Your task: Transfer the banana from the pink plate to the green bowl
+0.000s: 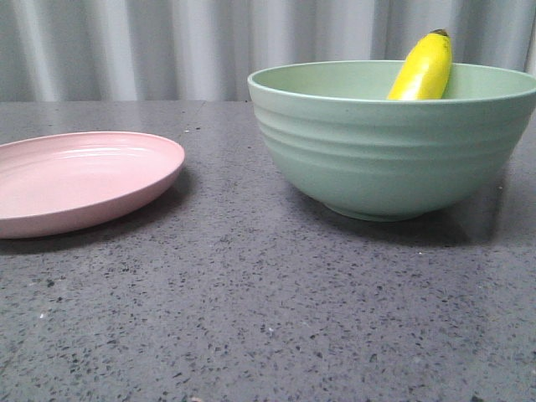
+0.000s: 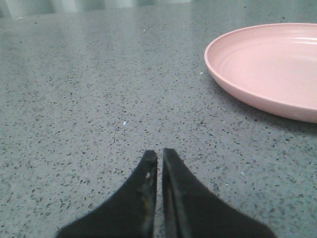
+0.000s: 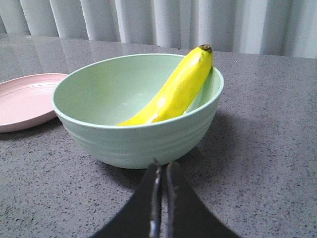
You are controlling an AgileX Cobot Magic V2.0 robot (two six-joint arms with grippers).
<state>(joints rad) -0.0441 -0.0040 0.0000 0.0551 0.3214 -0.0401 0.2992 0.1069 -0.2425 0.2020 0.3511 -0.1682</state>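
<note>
The yellow banana [image 1: 425, 69] leans inside the pale green bowl [image 1: 385, 155] at the right, its dark tip poking above the far rim. The right wrist view shows the banana [image 3: 173, 91] resting against the inner wall of the bowl [image 3: 133, 139]. The pink plate [image 1: 79, 180] lies bare at the left; it also shows in the left wrist view [image 2: 267, 69] and the right wrist view [image 3: 22, 101]. My left gripper [image 2: 159, 156] is shut and empty above the table, to one side of the plate. My right gripper [image 3: 163, 168] is shut and empty just outside the bowl.
The dark speckled tabletop [image 1: 251, 318] runs under both dishes. A pleated grey curtain [image 1: 167, 42] hangs behind the table.
</note>
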